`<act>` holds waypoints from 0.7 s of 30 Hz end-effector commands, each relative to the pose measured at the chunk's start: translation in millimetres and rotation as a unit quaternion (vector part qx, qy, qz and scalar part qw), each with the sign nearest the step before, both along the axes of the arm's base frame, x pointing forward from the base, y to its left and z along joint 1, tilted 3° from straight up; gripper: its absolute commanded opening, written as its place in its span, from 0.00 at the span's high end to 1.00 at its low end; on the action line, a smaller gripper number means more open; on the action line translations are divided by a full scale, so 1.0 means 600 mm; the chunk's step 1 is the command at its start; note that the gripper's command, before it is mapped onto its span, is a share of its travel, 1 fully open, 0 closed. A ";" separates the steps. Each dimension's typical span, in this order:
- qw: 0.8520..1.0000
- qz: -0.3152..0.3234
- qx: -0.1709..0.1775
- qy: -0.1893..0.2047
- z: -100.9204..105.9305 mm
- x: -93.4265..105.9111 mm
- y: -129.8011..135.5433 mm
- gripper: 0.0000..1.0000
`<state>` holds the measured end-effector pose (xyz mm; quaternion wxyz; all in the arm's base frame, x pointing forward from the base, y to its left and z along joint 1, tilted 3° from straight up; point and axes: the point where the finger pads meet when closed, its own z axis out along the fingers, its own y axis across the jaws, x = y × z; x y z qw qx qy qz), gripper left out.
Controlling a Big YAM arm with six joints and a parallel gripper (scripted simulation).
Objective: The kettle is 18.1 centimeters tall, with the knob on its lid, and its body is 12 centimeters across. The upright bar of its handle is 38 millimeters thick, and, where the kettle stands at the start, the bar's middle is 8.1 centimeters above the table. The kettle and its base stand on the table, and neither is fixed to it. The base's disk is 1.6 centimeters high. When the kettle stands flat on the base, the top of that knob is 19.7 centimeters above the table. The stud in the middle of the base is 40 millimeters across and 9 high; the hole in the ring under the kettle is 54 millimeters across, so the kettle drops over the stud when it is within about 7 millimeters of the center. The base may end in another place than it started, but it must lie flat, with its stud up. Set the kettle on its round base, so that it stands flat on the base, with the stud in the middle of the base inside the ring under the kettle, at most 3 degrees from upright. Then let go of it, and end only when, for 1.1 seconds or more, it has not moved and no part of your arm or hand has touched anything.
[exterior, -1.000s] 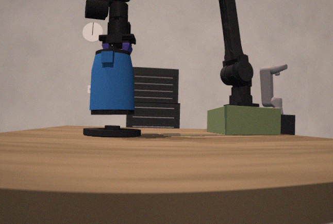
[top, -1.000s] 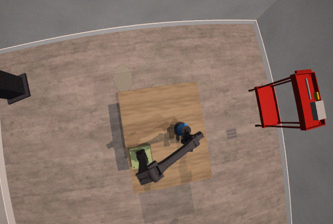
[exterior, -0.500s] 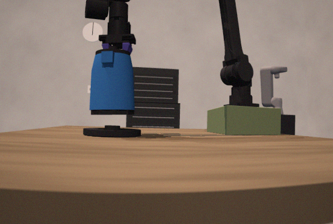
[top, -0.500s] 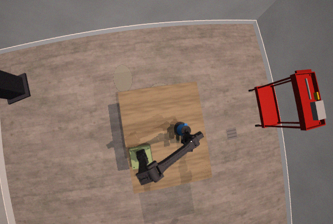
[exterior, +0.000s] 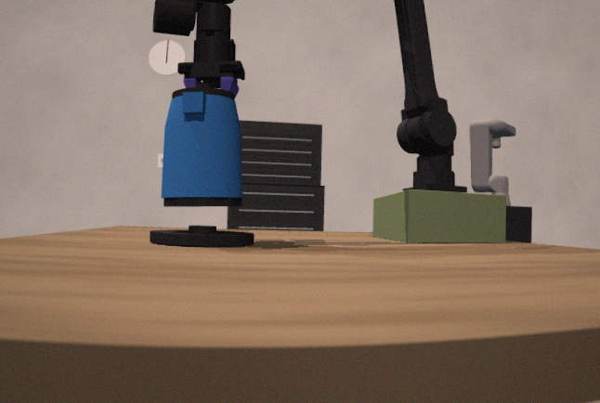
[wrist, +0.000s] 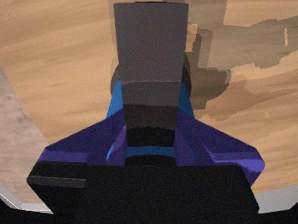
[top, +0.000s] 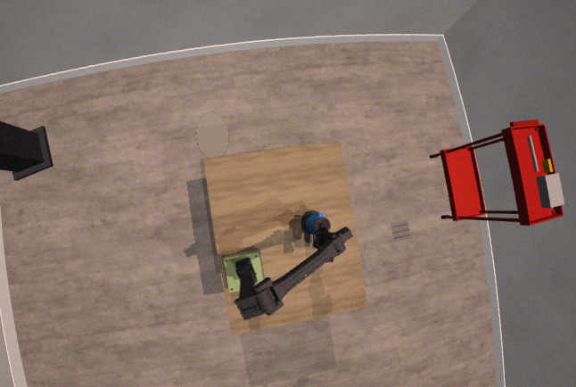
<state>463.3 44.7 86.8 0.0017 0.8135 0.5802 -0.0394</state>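
Observation:
The blue kettle (exterior: 201, 151) (top: 312, 221) hangs upright in the air, its black bottom ring a short way above the black round base (exterior: 201, 237). The base lies flat on the wooden table (exterior: 310, 294) (top: 275, 182) with its stud up, almost straight under the kettle. My gripper (exterior: 210, 84) (wrist: 150, 113) comes down from above and is shut on the kettle's handle; in the wrist view the grey handle (wrist: 149, 50) shows between the purple fingers. In the overhead view the kettle hides most of the base.
The arm stands on a green block (exterior: 438, 215) (top: 231, 268) at the table's near-left corner. A grey clamp (exterior: 489, 151) stands beside it. A black drawer cabinet (exterior: 281, 175) is behind the table. A red cart (top: 498, 182) stands far off on the floor.

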 end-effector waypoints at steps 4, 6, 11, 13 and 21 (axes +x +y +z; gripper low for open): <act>0.998 0.000 0.007 -0.060 0.078 0.047 0.014 1.00; 0.998 0.000 0.007 -0.062 0.078 0.047 0.016 1.00; 0.999 0.001 0.005 -0.044 0.048 0.021 0.018 1.00; 0.999 0.001 0.004 -0.037 0.036 0.011 0.020 1.00; 0.998 -0.003 0.007 -0.054 0.059 0.034 0.022 1.00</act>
